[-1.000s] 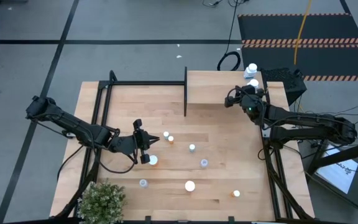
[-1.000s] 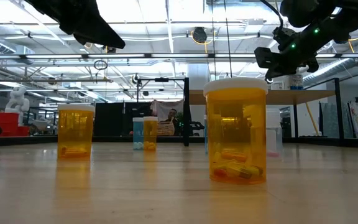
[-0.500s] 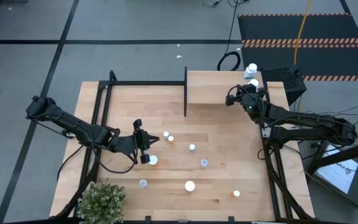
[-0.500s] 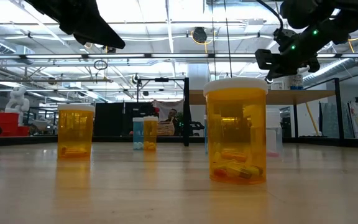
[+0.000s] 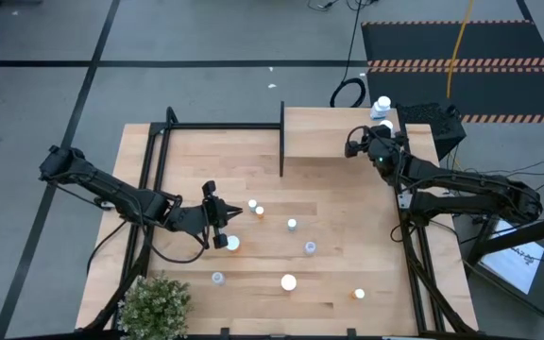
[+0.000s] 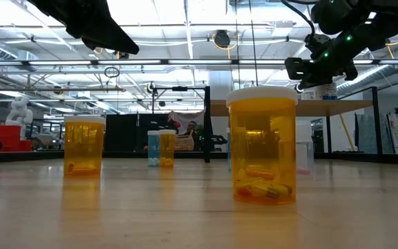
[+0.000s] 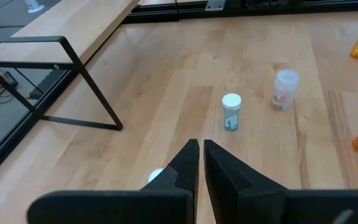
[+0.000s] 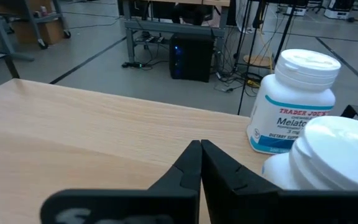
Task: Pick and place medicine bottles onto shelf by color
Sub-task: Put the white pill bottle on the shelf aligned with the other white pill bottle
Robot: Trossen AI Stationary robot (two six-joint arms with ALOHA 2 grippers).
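Shelf work comes first: the raised light-wood shelf panel [image 5: 338, 132] already carries two white-capped bottles at its far right corner, where the right gripper [image 5: 351, 148] hovers clenched and empty, so it should back away without nudging them. The left gripper [image 5: 223, 225], pinched empty over loose orange and pale-blue bottles [image 5: 291, 225], should open before descending. The white-capped white labelled bottle [image 8: 296, 102] reads "TRADER JOE'S" and "Melato…".
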